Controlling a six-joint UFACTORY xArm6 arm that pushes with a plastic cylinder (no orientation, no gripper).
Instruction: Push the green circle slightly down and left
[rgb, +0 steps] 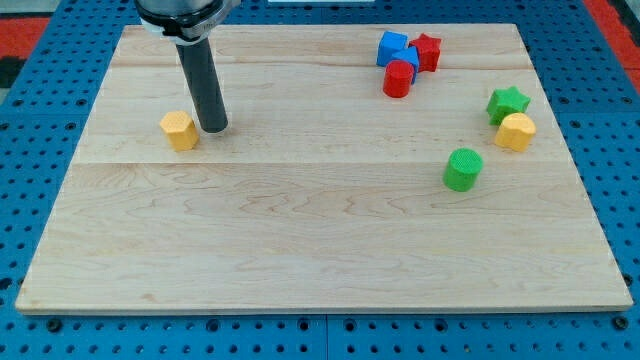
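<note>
The green circle (462, 168), a short green cylinder, stands on the wooden board (300, 230) at the view's right, a little above mid-height. My tip (213, 128) rests on the board at the view's upper left, far to the left of the green circle. It stands just right of a yellow hexagon block (179, 130), close to it; I cannot tell if they touch.
A green star (507, 102) and a yellow rounded block (516, 131) lie up and right of the green circle. A blue block (396, 49), a red star (428, 51) and a red cylinder (398, 78) cluster at the view's top right. Blue pegboard surrounds the board.
</note>
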